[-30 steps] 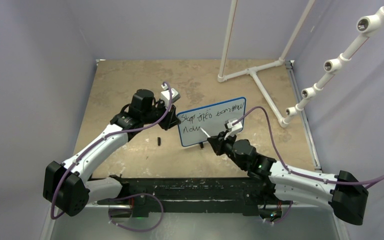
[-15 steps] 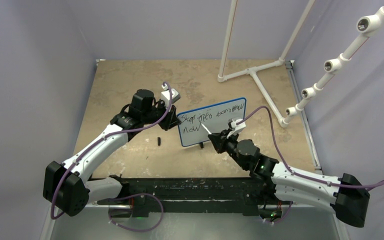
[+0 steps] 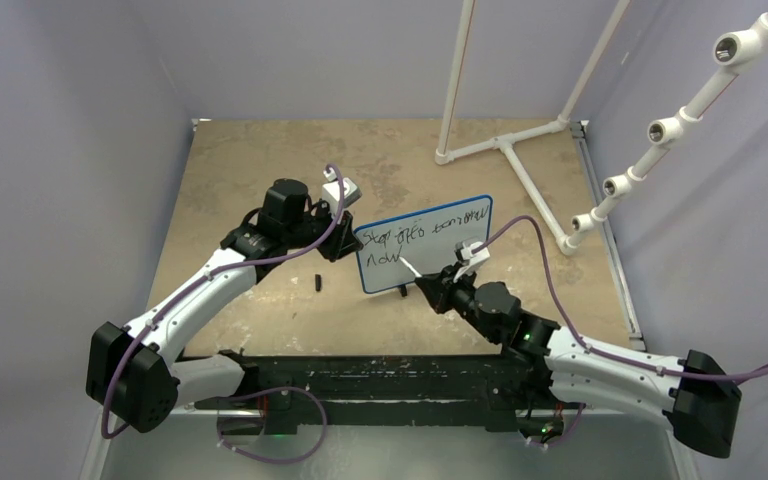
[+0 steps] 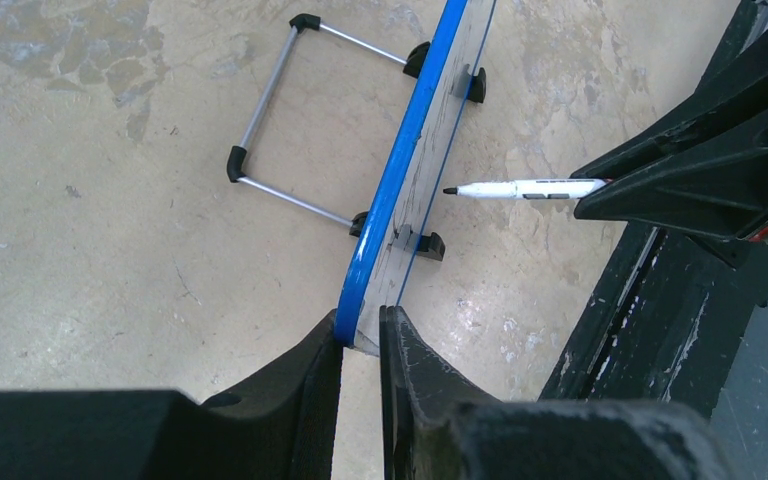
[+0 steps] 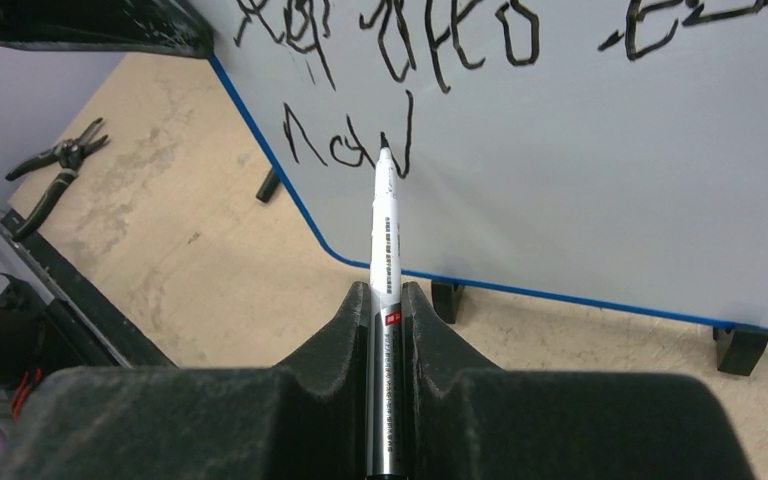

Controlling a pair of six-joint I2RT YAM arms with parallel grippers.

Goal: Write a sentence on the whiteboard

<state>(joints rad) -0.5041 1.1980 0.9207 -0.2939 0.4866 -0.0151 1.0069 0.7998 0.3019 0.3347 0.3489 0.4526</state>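
The whiteboard (image 3: 426,243) stood upright on its black feet near the middle of the table (image 3: 260,160), its written face turned toward the arms' bases. The sentence (image 5: 400,60) ran in two black lines across that face, the second line short and low on the board's left. The left arm reached forward from its base, elbow bent, to the board's left edge, where the left gripper (image 4: 360,345) had its fingers clamped on the blue rim. The right arm stretched low from the right toward the board's face. The right gripper (image 5: 387,300) had its fingers closed on a marker (image 5: 384,235), whose tip sat at the end of the second line, just off the board in the left wrist view.
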